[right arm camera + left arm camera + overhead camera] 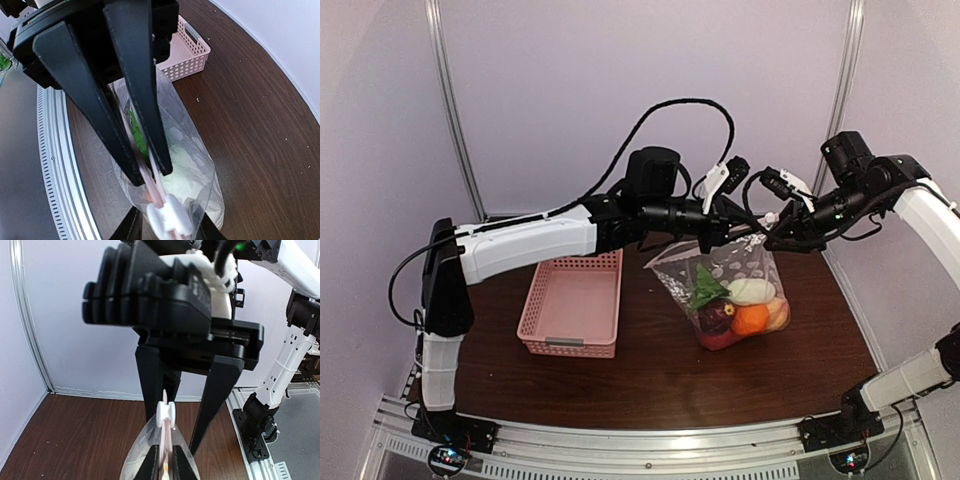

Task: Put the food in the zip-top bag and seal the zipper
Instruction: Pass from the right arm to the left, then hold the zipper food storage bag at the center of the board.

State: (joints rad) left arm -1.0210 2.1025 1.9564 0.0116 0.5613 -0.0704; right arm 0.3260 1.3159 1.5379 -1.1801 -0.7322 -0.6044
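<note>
Clear dotted bag (725,290) hangs above the table (650,370) beside the basket (573,305), food (740,310) inside. I see my left gripper (165,465) clamped on the zipper (155,195) and right gripper open at it, slider (165,415) between them.

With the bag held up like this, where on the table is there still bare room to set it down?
Bare wood runs along the near edge of the table, in front of the pink basket and the zip-top bag, plus the right side beyond the bag. It is crowded where both grippers meet at the zipper.
</note>
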